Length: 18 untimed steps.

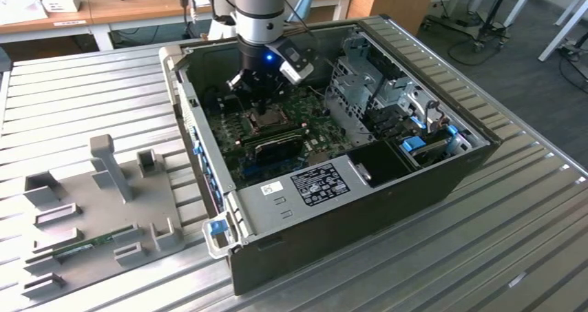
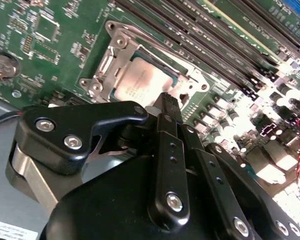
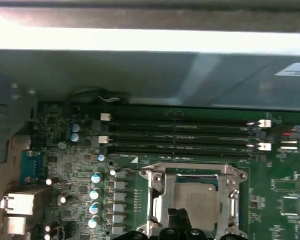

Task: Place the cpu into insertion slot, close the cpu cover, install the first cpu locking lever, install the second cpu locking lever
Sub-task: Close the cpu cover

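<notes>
The end effector (image 2: 170,104) sits pinched shut, empty, by the cpu cover (image 2: 106,70); a skewed push could scrape the cpu (image 2: 140,82).

1. Counted one case (image 1: 368,215) and one arm (image 1: 260,9).
2. Counted one board (image 3: 65,170), one cpu (image 3: 197,200) and one cover (image 2: 106,67).
3. Counted four memory slots (image 3: 179,134) in the first wrist view.
4. Found one coin cell (image 2: 1,66) in the second wrist view.
5. Found one grey jig (image 1: 92,219) and one table (image 1: 92,85).
</notes>
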### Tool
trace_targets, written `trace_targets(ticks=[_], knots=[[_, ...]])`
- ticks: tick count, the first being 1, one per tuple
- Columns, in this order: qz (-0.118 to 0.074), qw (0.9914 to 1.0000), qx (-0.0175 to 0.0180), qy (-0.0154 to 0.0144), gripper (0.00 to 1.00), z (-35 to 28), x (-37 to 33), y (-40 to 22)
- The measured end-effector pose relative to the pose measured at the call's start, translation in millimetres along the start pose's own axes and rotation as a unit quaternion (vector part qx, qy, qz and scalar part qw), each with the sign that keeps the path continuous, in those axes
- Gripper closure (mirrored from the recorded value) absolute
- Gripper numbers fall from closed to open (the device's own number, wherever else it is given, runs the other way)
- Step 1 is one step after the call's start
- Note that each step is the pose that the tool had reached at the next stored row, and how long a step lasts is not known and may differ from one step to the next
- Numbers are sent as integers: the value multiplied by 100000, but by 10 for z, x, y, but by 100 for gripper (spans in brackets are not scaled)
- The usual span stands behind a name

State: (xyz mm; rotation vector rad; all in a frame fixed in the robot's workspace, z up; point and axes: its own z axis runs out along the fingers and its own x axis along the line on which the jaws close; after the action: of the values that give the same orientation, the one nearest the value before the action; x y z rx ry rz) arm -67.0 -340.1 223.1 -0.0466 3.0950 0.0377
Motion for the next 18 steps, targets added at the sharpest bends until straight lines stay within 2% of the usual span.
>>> trace_targets(ticks=[5, 10, 13, 18], knots=[[5, 100000, 0, -2, 89, 27, 58, 1], [-2, 100000, 11, 2, 89, 29, 64, 1], [18, 99999, -2, 340, 89, 33, 65, 1], [14, 99999, -9, 493, 89, 35, 64, 1]])
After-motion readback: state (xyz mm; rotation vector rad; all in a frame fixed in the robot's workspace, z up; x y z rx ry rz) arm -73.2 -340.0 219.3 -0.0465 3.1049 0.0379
